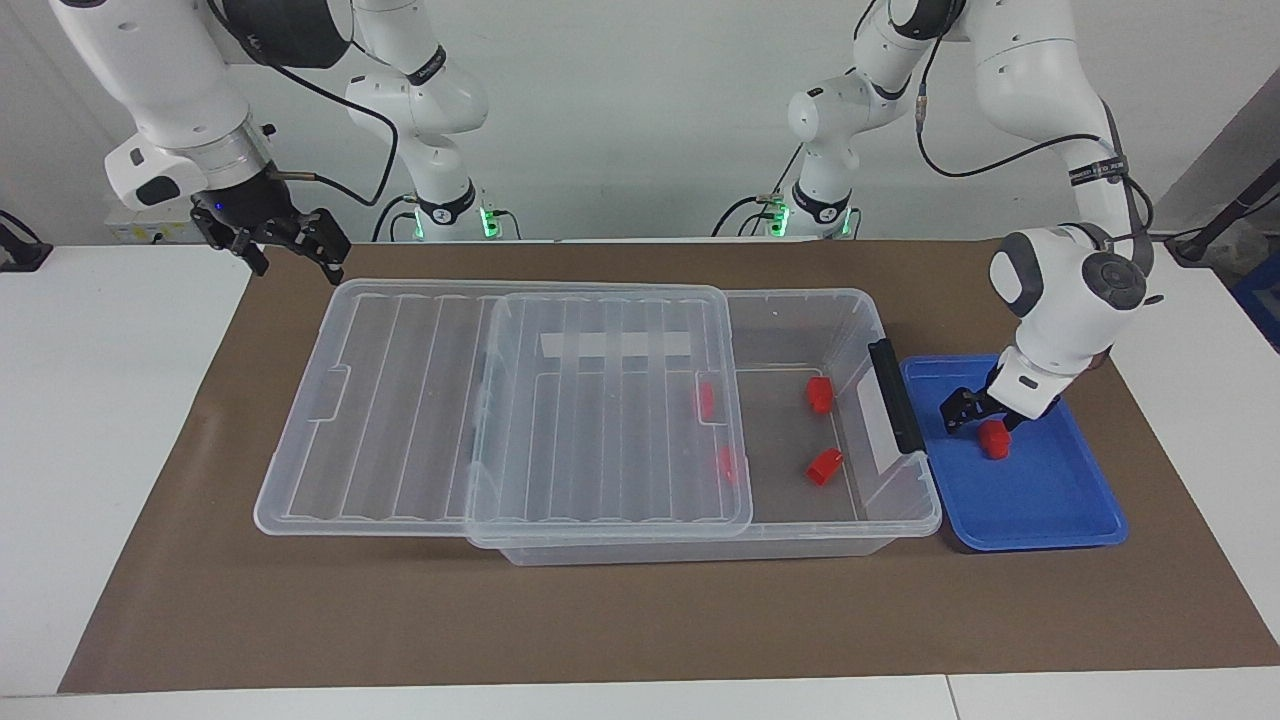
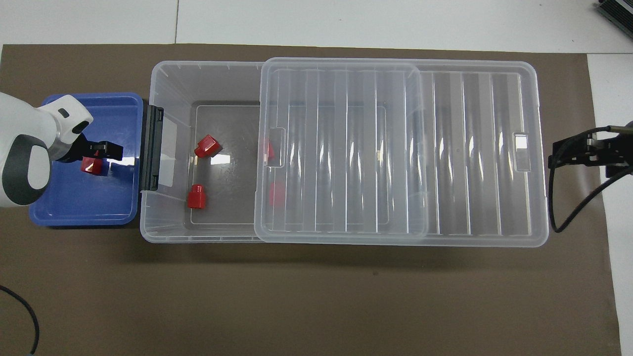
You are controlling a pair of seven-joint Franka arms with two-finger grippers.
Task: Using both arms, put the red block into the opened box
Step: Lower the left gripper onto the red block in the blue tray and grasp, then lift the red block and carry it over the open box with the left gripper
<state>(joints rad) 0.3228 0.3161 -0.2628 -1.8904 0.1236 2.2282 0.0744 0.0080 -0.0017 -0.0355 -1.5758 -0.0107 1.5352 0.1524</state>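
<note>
No text or label can be read — none anywhere.

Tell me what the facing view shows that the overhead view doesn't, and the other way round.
Only the facing view shows much of both arms, with their bases, and that the left gripper is down at the red block in the blue tray, while the right gripper waits in the air, open, off the lid's end. Only the overhead view looks straight down through the lid at the box floor. Both show the lid slid partway off, red pieces inside the box, and one block in the tray under the open left gripper.
</note>
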